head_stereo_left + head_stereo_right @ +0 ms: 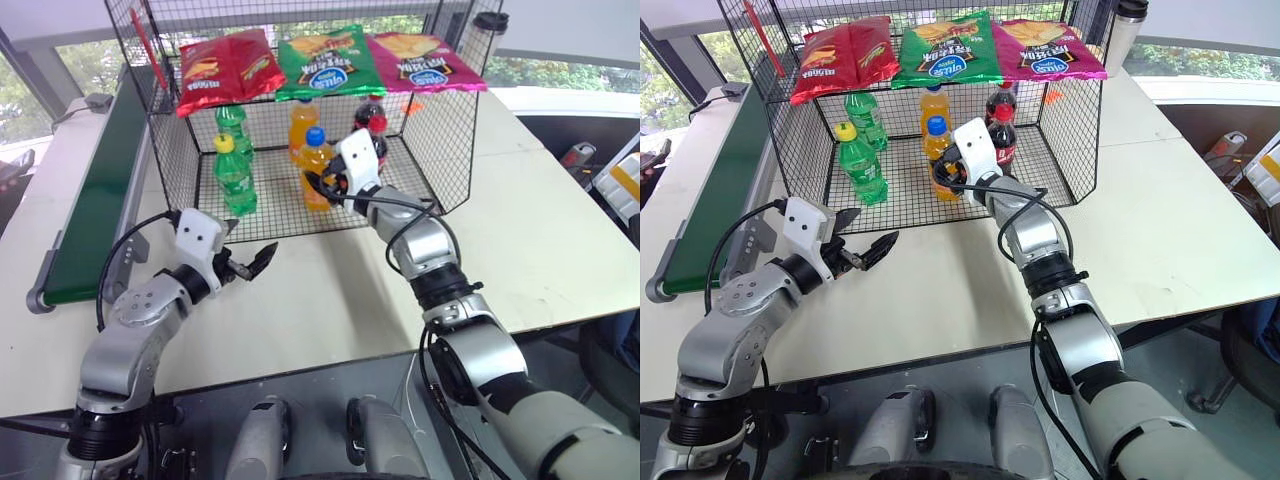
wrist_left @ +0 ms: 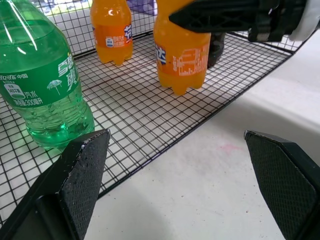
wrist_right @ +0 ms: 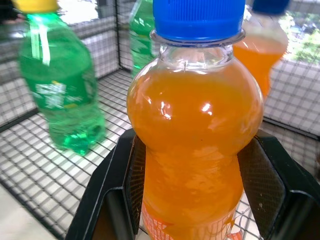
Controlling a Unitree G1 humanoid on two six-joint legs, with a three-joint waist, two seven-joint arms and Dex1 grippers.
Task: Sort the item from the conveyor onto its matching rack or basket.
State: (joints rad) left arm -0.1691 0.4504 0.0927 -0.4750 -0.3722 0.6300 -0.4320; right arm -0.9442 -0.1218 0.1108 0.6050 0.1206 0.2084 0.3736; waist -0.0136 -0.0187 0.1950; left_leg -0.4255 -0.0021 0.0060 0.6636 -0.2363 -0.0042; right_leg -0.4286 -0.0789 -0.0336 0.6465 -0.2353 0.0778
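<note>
Nearest, the left end effector point(image 1: 243, 266) hovers over the tabletop point(image 1: 330, 290) with fingers spread, empty. Beyond it, the right end effector point(image 3: 192, 170) pinches the orange soda bottle point(image 1: 316, 170) around its body, just inside the open front of the black wire cage point(image 1: 440, 130), at or just above the mesh floor. Delivery appears nearly complete; release and withdrawal remain. The conveyor point(image 1: 95, 190) lies well apart.

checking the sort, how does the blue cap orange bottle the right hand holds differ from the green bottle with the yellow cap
The blue-capped orange bottle holds orange soda; the yellow-capped green bottle is green. The orange bottle is clamped in the right hand; the green bottle stands free, untouched. The orange bottle sits mid-cage near the front edge; the green bottle stands further toward the conveyor side. Both are small, upright, capped and on the cage's mesh floor.
</note>
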